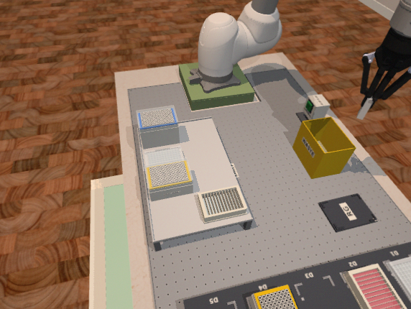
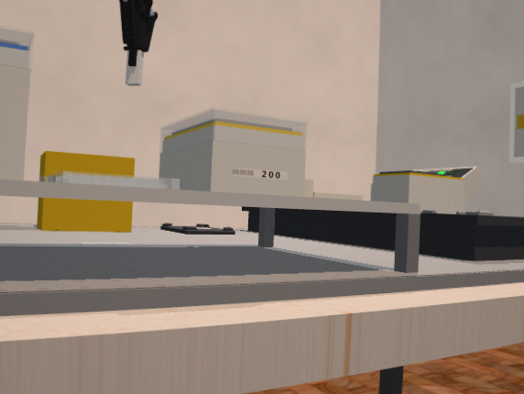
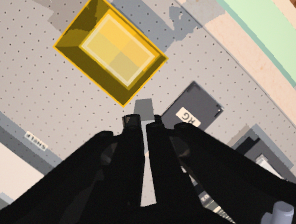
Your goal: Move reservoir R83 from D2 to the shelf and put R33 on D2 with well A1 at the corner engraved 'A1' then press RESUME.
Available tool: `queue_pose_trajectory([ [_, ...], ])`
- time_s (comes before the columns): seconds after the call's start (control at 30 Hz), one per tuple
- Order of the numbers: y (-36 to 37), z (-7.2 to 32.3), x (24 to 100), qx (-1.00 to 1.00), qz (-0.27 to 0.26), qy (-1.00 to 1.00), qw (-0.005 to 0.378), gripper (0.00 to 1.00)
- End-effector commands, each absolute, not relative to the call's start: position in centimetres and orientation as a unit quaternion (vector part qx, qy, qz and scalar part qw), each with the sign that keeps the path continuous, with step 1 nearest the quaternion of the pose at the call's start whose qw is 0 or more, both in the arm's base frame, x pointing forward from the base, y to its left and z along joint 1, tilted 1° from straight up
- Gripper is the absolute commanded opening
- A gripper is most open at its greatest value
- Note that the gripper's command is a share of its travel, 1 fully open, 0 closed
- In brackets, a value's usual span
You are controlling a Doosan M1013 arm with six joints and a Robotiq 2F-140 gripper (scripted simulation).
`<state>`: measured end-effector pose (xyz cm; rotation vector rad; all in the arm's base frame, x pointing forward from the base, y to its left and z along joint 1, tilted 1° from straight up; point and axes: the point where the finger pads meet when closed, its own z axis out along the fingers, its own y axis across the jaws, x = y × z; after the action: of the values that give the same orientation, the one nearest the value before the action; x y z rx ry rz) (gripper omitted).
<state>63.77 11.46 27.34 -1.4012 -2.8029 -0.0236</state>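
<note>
The reservoir on D2 (image 1: 373, 287) has a pale frame and pink-red troughs; it stands flat at the lower right of the top view, partly cut off by the frame edge. A second 12-trough reservoir (image 1: 223, 203), cream with dark troughs, stands flat on the near right corner of the white shelf (image 1: 192, 174). My gripper (image 1: 363, 109) is shut with nothing between its fingers. It hangs high in the air above the table, beside the yellow waste bin (image 1: 324, 145). In the wrist view the shut fingertips (image 3: 144, 117) point down between the bin (image 3: 112, 50) and the RG nest (image 3: 192, 112).
The shelf also carries a blue-rimmed tip rack (image 1: 157, 118) and a yellow-rimmed tip rack (image 1: 168, 174). The RG nest (image 1: 348, 212) lies right of the shelf. A plate sits on D1 (image 1: 400, 269) and a tip rack on D4 (image 1: 274, 298). A small panel with a green key (image 1: 316, 105) stands behind the bin.
</note>
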Motion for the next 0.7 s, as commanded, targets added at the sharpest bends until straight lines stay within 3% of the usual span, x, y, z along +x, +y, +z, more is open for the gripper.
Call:
queue_pose_trajectory([
  [0.0, 11.6, 27.3, 63.0, -0.433, -0.008, -0.901, 0.004, 0.00],
  [0.67, 13.2, 27.4, 54.1, -0.265, -0.008, -0.964, 0.002, 0.00],
])
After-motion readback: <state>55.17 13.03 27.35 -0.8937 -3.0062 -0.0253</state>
